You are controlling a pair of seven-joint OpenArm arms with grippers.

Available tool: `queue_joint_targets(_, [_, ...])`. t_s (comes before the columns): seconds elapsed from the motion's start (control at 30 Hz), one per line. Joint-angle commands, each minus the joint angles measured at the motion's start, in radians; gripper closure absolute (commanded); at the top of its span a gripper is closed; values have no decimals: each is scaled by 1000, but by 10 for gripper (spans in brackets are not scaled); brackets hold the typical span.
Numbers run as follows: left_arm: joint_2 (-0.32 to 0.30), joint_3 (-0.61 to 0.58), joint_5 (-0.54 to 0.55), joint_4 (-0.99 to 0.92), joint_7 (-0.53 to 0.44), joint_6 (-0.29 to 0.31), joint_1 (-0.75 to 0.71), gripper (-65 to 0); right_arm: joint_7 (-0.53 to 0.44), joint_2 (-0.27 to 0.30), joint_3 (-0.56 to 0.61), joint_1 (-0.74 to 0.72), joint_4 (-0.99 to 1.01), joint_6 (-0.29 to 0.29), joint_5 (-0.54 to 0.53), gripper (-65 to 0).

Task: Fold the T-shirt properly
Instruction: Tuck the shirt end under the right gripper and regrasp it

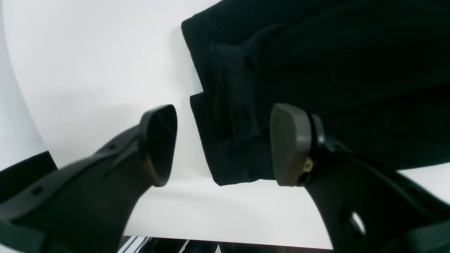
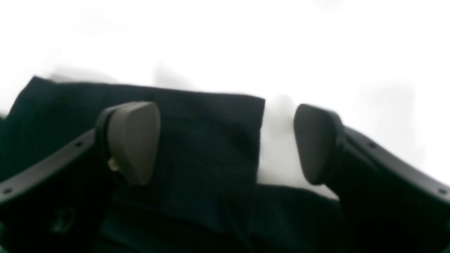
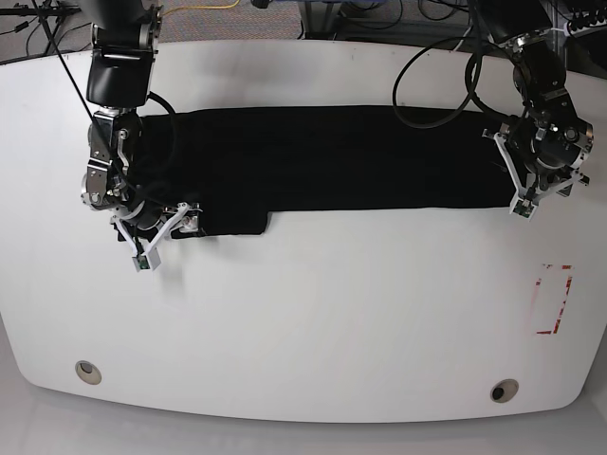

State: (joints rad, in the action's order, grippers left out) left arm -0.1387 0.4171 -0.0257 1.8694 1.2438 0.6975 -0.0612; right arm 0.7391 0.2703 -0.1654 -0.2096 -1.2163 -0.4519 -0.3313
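In the left wrist view, the left gripper (image 1: 223, 144) stood released over the T-shirt (image 1: 316, 70) edge. The blurred right wrist view seemingly showed the right gripper (image 2: 226, 142) parted, empty. From base, the T-shirt lay lengthwise-folded on the table (image 3: 332, 322); crosswise folds remained.

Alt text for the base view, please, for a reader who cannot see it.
A black T-shirt, folded into a long band, lies across the white table. An open gripper sits at each end: the right gripper at the view's left, the left gripper at its right. Neither holds cloth.
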Motion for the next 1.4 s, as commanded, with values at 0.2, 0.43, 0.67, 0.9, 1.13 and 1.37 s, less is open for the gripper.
queue_joint_targets(0.2, [-11, 3, 0, 17, -8, 1, 13, -392, 9, -42, 2, 25, -58, -5, -9, -328])
queue_joint_targets(0.43, [-11, 1, 0, 16, -8, 1, 13, -392, 15, -56, 2, 31, -110, -5, -9, 0])
queue_joint_targets(0.67, [-11, 1, 0, 14, -8, 1, 13, -392, 15, -58, 2, 35, -193, -26, -10, 0])
queue_joint_targets(0.9, [-11, 1, 0, 12, -8, 1, 13, -392, 60, -52, 0, 92, -363, -135, -93, 0])
queue_joint_targets(1.13, [-16, 1, -1, 12, -9, 1, 13, -392, 164, -45, 0, 181, -504, -190, -308, 0])
queue_joint_targets(1.37, [-17, 1, -4, 12, -9, 1, 13, -392, 248, -9, 3, 293, -603, -212, -521, 0])
